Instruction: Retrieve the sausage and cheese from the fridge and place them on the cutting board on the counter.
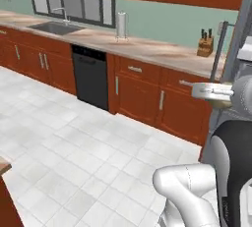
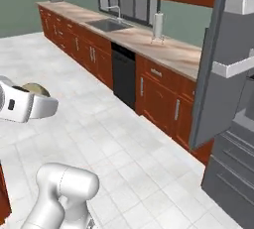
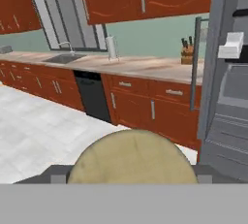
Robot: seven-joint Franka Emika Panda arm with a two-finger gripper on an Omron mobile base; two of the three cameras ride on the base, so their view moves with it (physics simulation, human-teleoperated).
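Hand view: the cheese (image 3: 133, 157), a pale yellow-tan rounded chunk, sits directly in front of the camera, between the dark parts of the gripper (image 3: 131, 175) at either side. The jaws stand wide and grip the chunk across its width. Behind it runs the counter (image 3: 145, 67), a marbled beige top over reddish-brown cabinets. On it stand a paper towel roll (image 3: 111, 47) and a knife block (image 3: 186, 56), with a sink (image 3: 63, 59) further left. A black dishwasher (image 3: 92, 94) is set into the cabinet row below. At the right edge the fridge (image 3: 227, 106) stands with its grey door swung open, showing pale door bins and dark inner shelves.

Right base view: the cheese (image 2: 35, 90) shows as a tan edge behind the white hand, held in the air above the white tiled floor (image 2: 99, 139), well apart from the counter (image 2: 163, 49) and from the fridge (image 2: 228, 99).

Left base view: the hand overlaps the fridge door (image 1: 236, 49) in the picture but is well short of it, at counter height.
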